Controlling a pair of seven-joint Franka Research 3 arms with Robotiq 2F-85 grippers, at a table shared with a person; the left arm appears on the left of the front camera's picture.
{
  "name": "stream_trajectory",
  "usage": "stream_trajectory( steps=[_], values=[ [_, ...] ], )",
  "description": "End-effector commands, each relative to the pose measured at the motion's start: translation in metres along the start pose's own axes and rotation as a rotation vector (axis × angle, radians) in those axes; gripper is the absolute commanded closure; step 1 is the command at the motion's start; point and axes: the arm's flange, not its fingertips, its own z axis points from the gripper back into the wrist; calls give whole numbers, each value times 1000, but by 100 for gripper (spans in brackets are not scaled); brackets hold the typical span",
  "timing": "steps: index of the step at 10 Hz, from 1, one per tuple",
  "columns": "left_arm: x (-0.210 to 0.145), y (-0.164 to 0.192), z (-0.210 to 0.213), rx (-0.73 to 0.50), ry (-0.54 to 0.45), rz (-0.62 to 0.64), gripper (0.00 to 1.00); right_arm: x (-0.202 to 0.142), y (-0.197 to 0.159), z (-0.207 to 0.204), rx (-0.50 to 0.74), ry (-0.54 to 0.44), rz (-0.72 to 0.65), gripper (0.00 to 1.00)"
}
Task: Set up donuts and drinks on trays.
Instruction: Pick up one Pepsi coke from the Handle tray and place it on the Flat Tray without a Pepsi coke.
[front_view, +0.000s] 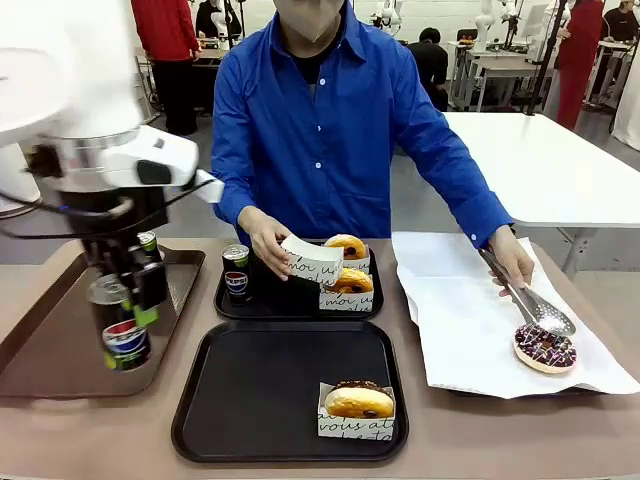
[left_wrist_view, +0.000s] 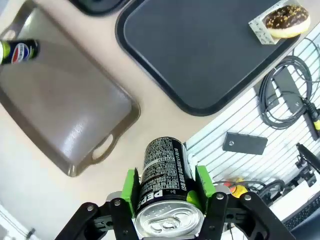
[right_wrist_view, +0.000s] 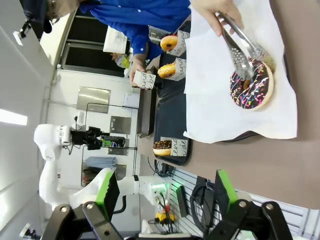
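Left gripper (left_wrist_view: 165, 200) at 6 o'clock, green pads (left_wrist_view: 131, 187) clamped on both sides of 1 black Pepsi can (left_wrist_view: 162, 175), silver top toward the camera. Brown tray (left_wrist_view: 75, 112) at 9 o'clock, lying on the tan table (left_wrist_view: 150, 127); a 2nd can (left_wrist_view: 17, 51) lies at its 10 o'clock end. Black tray (left_wrist_view: 200, 55) at 1 o'clock, carrying 1 chocolate-topped donut (left_wrist_view: 286, 21) in a white paper sleeve (left_wrist_view: 260, 30) at its far corner

1. The left gripper (front_view: 128, 318) is appearing motion-blurred, its fingers partly covering the held can (front_view: 122, 338).
2. A second can (left_wrist_view: 18, 51) is being cut off by the picture's left edge.
3. The tongs (front_view: 527, 300) are partly hiding the sprinkled donut (front_view: 545, 348).
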Motion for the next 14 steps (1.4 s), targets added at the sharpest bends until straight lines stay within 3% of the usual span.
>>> stream_trajectory(
  steps=[1,9,14],
  values=[
    [3,11,-5,-36,-39,-5,43,1,1,0,20,-10,16,0],
    [12,26,-4,-69,-79,43,43,1,1,0,20,-10,16,0],
    [81,31,4,-85,-127,125,43,1,1,0,20,-10,16,0]
  ],
)
